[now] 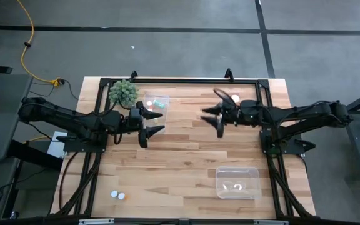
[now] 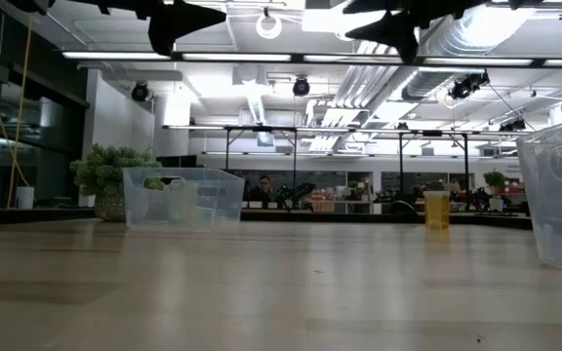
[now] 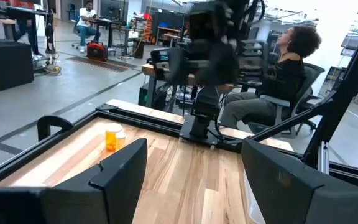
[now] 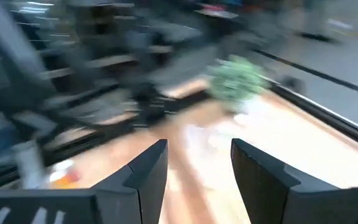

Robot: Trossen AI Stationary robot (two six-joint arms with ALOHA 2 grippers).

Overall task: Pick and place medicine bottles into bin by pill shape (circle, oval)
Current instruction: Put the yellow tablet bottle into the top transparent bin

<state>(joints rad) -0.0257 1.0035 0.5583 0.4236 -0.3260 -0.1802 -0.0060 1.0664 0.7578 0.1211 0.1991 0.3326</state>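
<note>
My left gripper hovers open above the table's far left, with nothing between its fingers. My right gripper faces it from the right, also open, empty and clear of the table. Two small medicine bottles, one white and one orange, stand at the near left. A yellow-orange bottle stands on its base near the far right edge. The clear far-left bin holds a few small bottles. The clear near-right bin is empty.
A green spiky ball plant stands at the far left corner beside the far-left bin. A black frame rail runs along the table's far edge. A person sits beyond the right arm's base. Bare wood lies between the two grippers.
</note>
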